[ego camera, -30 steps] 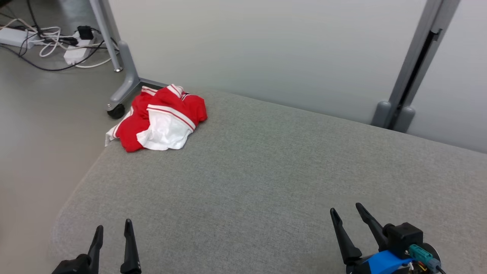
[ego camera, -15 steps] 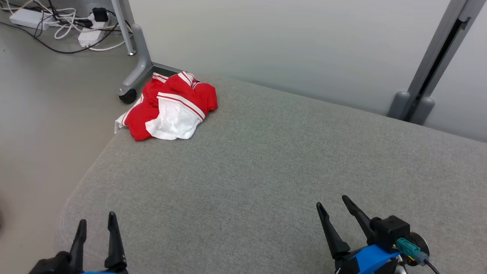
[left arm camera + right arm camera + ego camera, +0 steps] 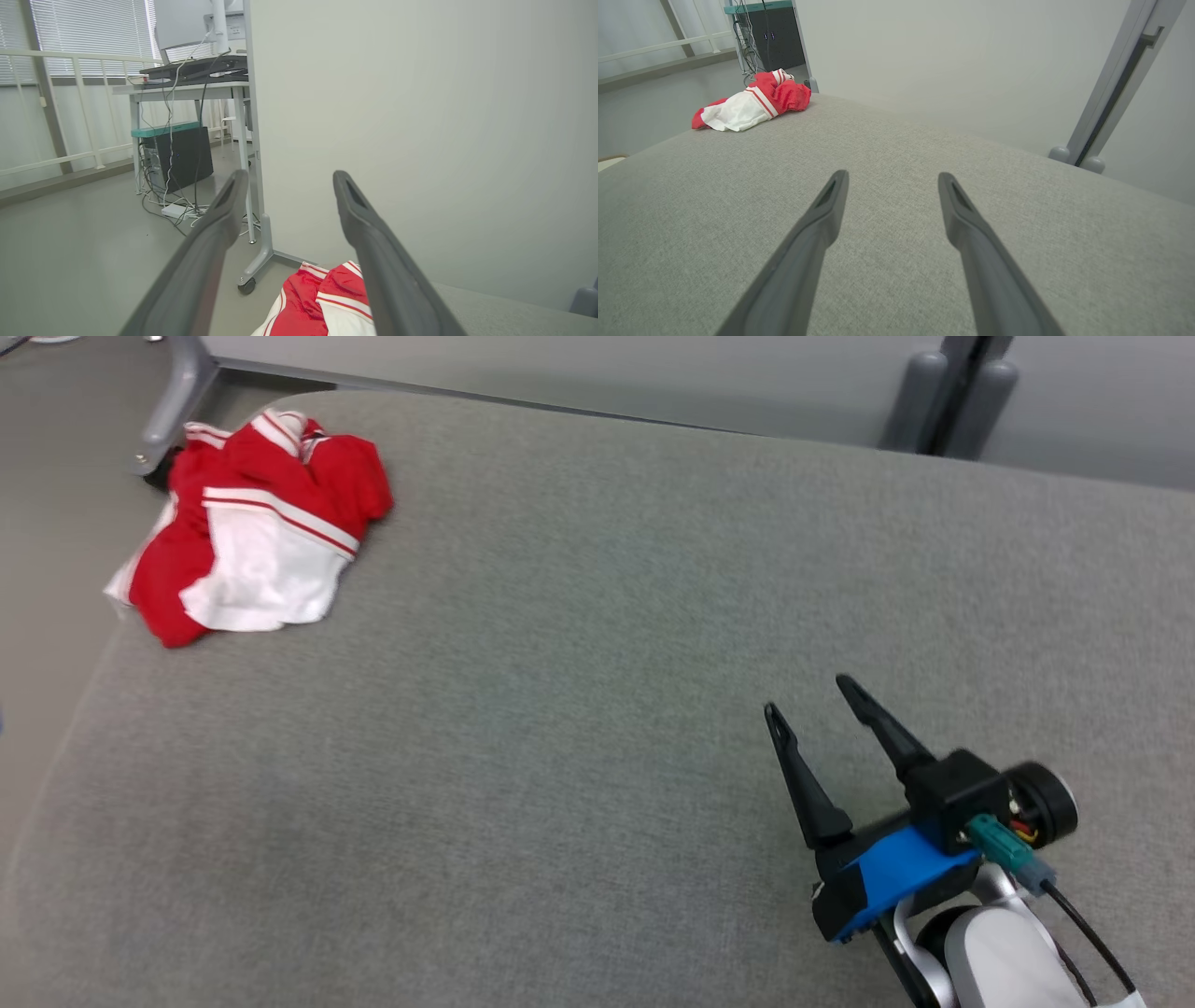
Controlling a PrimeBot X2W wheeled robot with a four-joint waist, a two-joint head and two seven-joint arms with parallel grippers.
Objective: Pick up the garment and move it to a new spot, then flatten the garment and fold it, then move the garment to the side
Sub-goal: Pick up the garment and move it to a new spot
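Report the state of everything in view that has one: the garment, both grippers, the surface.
garment: crumpled in a heap at the far left corner of the surface, unfolded, not held.
left gripper: open, empty, aimed toward the garment, not touching it.
right gripper: open, empty, over bare surface, far from the garment.
grey padded surface: bare apart from the garment.

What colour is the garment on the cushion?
Red and white, with striped trim; the garment shows best in the head view.

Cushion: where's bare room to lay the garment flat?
Free: the whole middle of the cushion, between the garment at its far left corner and the right gripper near right; also the far right stretch along the partition. Crowded only at that left corner.
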